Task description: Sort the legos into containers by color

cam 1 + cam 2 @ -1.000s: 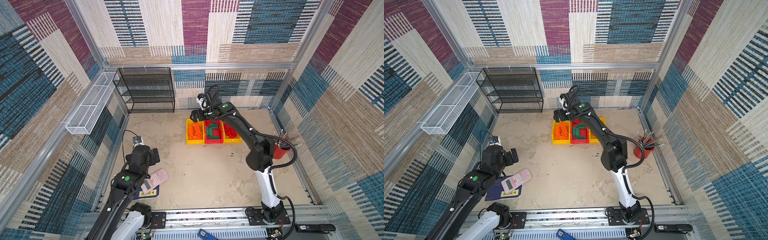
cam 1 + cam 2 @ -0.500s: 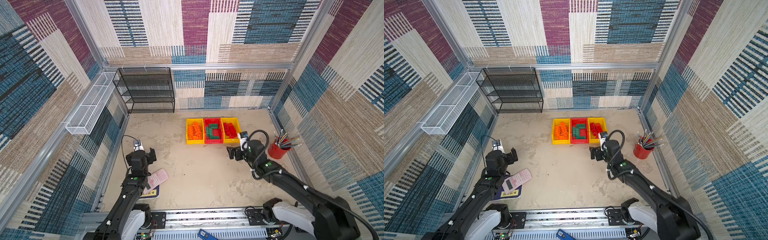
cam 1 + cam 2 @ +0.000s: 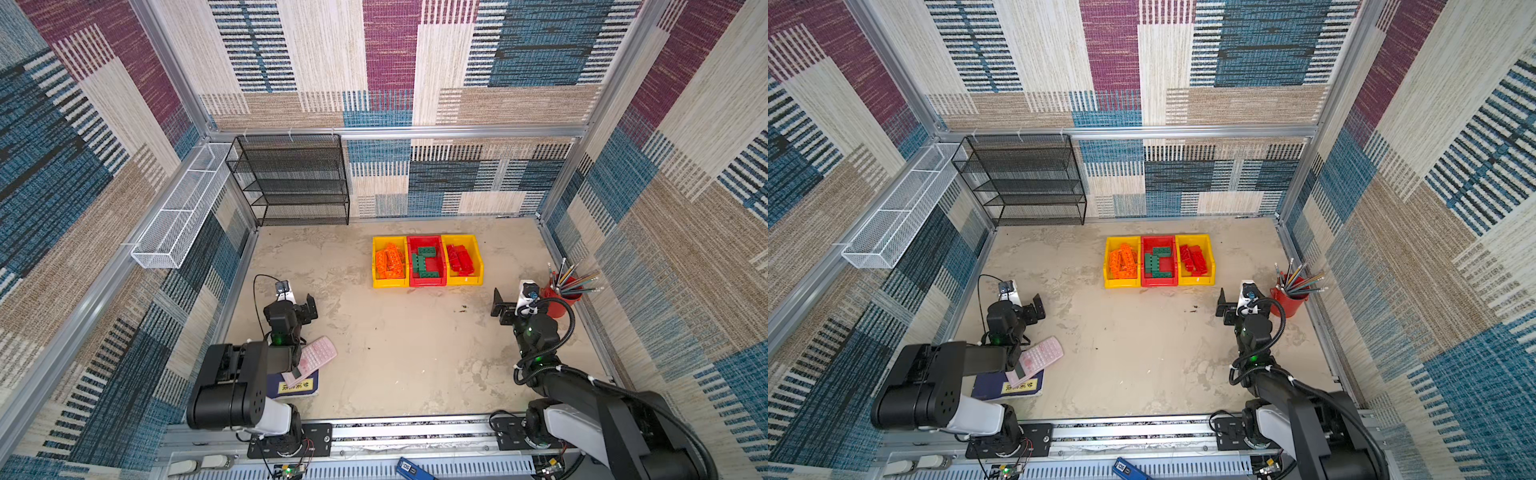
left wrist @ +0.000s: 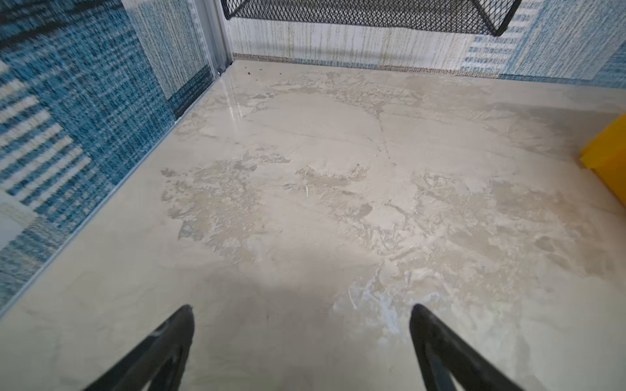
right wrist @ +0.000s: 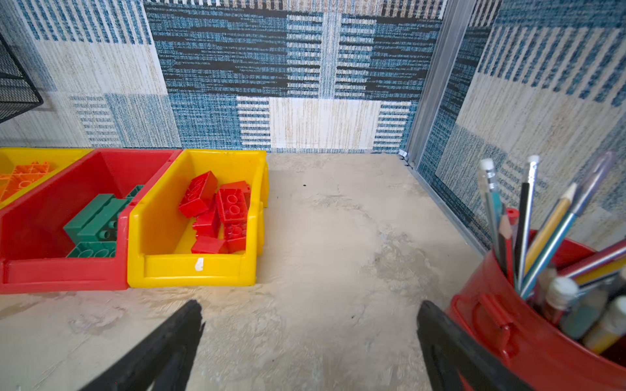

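A robot lab test cell: aluminium framing (image 3: 415, 133) holds patchwork carpet walls (image 3: 540, 54) (blue, maroon, beige) around a mottled tabletop (image 3: 395, 353), left arm (image 3: 232, 374) and right arm (image 3: 582, 395) bolted to a front rail (image 3: 415, 432).

You've got no legible txt here. Yellow label (image 3: 1017, 387) on dark-blue book (image 3: 988, 386), near left under pink calculator (image 3: 1038, 359), has chars too small to read.

Both top views look steeply down from high above the front rail (image 3: 415, 432), sharing the whole floor (image 3: 395, 353). The right wrist camera sits low, facing the 3 bins (image 5: 189, 270), with the pencil cup (image 5: 508, 331) close beside. The left wrist camera, equally low, faces the back-left corner beneath the mesh shelf (image 4: 366, 13). The yellow edge (image 4: 609, 162) it catches is probably 1 of those bins.
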Robot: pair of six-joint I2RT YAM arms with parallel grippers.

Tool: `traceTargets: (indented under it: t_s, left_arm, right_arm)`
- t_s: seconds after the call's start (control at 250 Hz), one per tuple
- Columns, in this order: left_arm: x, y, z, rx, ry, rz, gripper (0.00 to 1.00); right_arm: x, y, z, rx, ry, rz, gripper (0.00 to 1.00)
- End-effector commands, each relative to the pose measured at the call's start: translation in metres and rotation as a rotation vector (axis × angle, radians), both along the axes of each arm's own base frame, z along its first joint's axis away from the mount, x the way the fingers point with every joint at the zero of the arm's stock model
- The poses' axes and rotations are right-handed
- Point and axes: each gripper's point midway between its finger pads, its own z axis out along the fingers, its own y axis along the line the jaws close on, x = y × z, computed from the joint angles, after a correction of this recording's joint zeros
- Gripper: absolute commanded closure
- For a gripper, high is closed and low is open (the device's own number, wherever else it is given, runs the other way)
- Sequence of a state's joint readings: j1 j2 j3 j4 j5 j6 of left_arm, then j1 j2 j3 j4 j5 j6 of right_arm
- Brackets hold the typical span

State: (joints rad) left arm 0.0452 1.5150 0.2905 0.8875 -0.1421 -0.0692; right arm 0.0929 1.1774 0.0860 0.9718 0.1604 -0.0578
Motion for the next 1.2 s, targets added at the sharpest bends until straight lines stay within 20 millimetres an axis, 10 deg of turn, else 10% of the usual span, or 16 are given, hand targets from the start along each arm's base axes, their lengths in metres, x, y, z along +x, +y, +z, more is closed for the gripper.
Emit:
traceTargets:
  t_s: [0.0,0.28,1.196]
  left_arm:
    - [0.019,-0.014,0.031,-0.002,-0.090,-0.089,0.00]
    - [0.033,-0.021,0.027,-0.004,-0.054,-0.145,0.00]
    - [0.036,-0.023,0.026,-0.006,-0.041,-0.159,0.00]
  right_arm:
    - [0.007,0.007,0.042,0.019,-0.198,0.064,0.00]
    - [0.044,-0.004,0.012,0.063,-0.117,0.077,0.00]
    - [0.044,-0.006,0.011,0.058,-0.112,0.070,0.00]
